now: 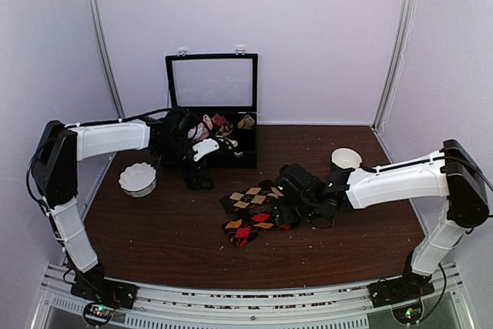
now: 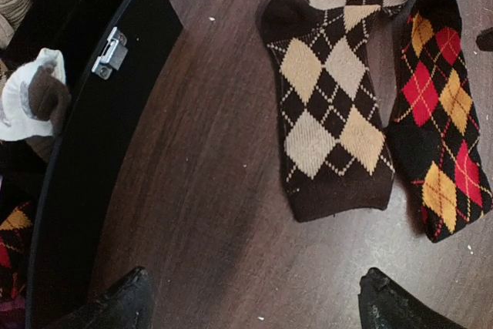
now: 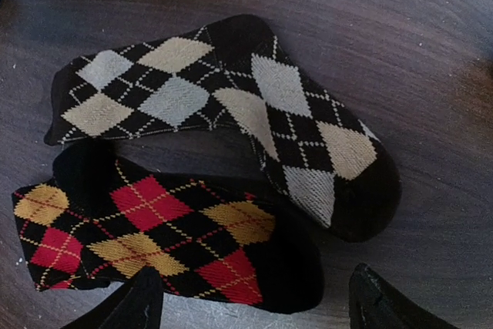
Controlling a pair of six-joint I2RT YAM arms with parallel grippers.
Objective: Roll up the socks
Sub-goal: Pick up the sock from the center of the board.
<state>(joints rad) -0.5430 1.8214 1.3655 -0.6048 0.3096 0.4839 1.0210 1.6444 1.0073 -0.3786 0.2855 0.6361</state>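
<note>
Tan-diamond sock (image 3: 177, 98): dark brown-black ground, argyle of cream and tan diamonds, thin pale crossing lines; toe and cuff plain dark.
Red-diamond sock (image 3: 169, 236): black ground, argyle of red and orange-yellow diamonds, thin yellow crossing lines.
Table (image 1: 169, 229): dark brown, wood grain, scattered pale specks.
Box (image 2: 100, 152): black, with a clear window in the lid; latch (image 2: 110, 53) silver.
Bundle (image 2: 35, 102) in the box: white with brown.
Bowl (image 1: 137, 179): white.
Cup (image 1: 346, 159): white inside, black outside.
Left arm (image 1: 108, 139), right arm (image 1: 397, 182): white shells, black joints.
Back wall (image 1: 308, 21): pale lilac.
</note>
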